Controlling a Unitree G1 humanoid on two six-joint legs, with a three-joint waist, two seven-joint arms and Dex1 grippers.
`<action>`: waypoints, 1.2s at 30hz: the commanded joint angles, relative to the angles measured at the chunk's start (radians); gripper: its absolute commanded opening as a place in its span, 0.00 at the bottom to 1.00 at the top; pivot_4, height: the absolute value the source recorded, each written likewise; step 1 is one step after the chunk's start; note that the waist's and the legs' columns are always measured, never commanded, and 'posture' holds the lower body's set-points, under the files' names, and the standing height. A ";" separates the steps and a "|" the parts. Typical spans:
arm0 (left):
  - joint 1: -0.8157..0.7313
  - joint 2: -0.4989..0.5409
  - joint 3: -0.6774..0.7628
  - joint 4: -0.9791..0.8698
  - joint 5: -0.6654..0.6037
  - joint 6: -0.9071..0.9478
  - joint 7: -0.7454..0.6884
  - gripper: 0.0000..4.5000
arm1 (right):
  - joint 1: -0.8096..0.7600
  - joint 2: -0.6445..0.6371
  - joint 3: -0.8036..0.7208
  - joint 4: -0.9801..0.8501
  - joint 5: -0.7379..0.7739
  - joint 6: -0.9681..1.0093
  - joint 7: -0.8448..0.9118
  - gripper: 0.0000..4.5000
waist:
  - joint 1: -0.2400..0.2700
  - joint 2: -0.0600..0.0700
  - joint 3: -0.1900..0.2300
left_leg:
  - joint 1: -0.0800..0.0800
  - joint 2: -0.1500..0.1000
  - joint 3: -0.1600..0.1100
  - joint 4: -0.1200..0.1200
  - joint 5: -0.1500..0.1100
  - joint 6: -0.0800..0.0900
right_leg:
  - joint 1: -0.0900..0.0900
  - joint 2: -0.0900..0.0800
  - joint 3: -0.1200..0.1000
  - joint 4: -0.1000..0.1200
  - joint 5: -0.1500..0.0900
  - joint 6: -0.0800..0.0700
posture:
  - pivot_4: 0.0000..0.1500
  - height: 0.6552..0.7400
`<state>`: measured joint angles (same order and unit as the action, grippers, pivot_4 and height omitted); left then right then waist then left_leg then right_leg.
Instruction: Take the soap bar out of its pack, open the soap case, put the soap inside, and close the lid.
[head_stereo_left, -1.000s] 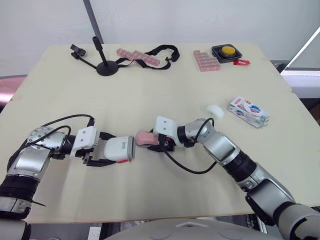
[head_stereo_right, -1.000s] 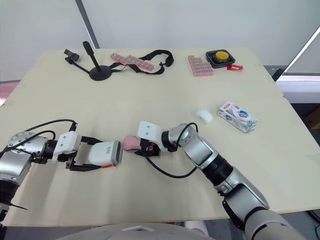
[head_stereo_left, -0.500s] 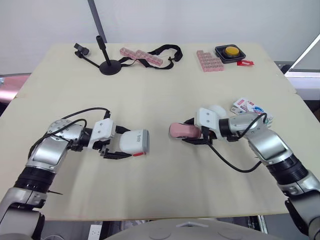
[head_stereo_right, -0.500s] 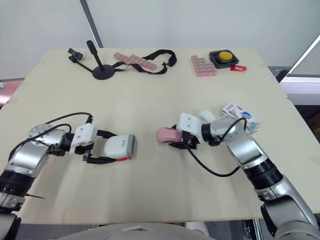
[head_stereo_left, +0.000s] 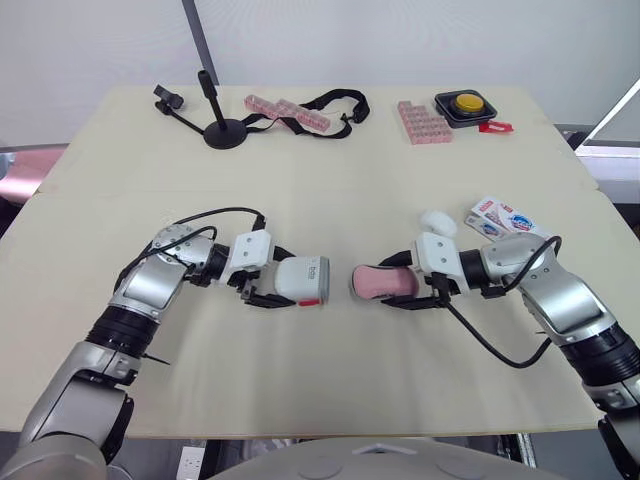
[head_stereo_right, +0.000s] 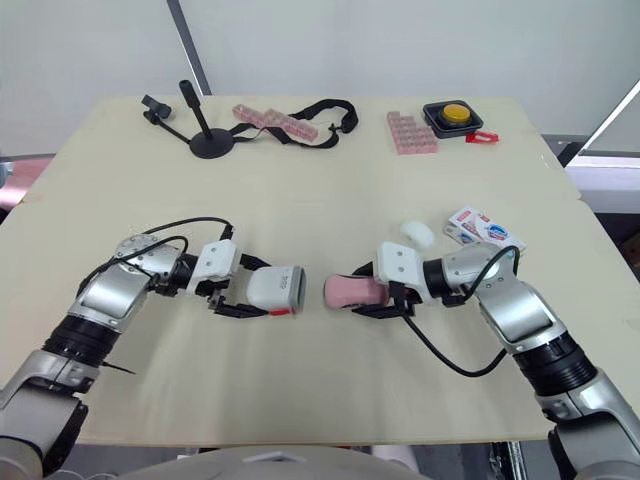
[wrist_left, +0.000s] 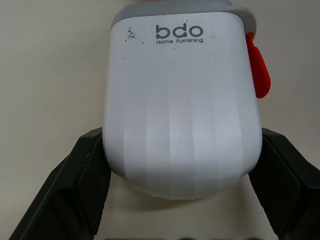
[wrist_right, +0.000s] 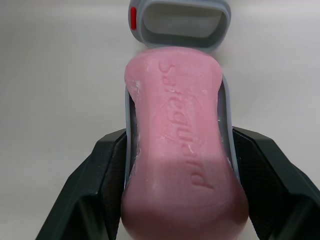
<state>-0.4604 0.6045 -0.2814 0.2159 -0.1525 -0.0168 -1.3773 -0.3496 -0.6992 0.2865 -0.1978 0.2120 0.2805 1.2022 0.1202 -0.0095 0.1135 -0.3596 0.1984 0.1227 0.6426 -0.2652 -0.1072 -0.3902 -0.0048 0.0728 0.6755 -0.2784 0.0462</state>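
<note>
Pink embossed soap bar (wrist_right: 180, 150) lies on a grey tray (wrist_right: 129, 120) pinched by the right gripper (head_stereo_left: 403, 284), facing the white plastic case (wrist_left: 182, 100) clamped in the left gripper (head_stereo_left: 275, 280).

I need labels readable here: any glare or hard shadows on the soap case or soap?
Left wrist view: soap case evenly lit, no glare, print legible, soft shadow beneath. Right wrist view: soap matte, embossing readable. Left eye view: faint shadows on the table.
</note>
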 joint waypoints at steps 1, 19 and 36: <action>-0.017 -0.005 -0.008 0.008 0.020 -0.038 0.005 0.76 | -0.002 0.004 0.005 -0.027 -0.007 0.016 -0.015 0.57 | 0.000 0.000 0.000 | 0.000 0.000 0.000 0.000 0.000 0.000 | 0.000 0.000 0.000 0.000 0.000 0.000 | 1.00 1.00; -0.015 -0.047 -0.014 0.006 0.024 -0.047 0.015 0.76 | -0.088 0.104 0.098 0.028 -0.069 0.089 -0.082 0.57 | 0.009 0.000 0.000 | 0.000 0.000 0.000 0.000 0.000 0.000 | 0.000 0.000 -0.001 0.001 0.000 0.000 | 1.00 1.00; -0.021 -0.077 -0.020 0.005 0.035 -0.034 0.039 0.76 | -0.152 0.163 0.129 0.007 -0.100 0.185 -0.120 0.96 | 0.010 0.000 0.000 | 0.000 0.000 0.000 0.000 0.000 0.000 | 0.000 0.000 -0.001 0.001 0.000 0.000 | 1.00 1.00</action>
<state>-0.4743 0.5285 -0.2998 0.2514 -0.1120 -0.0500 -1.3391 -0.4795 -0.5341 0.4326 -0.1470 0.1089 0.4611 1.0893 0.1302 -0.0095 0.1135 -0.3592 0.1983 0.1227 0.6430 -0.2649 -0.1068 -0.3902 -0.0053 0.0717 0.6765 -0.2784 0.0462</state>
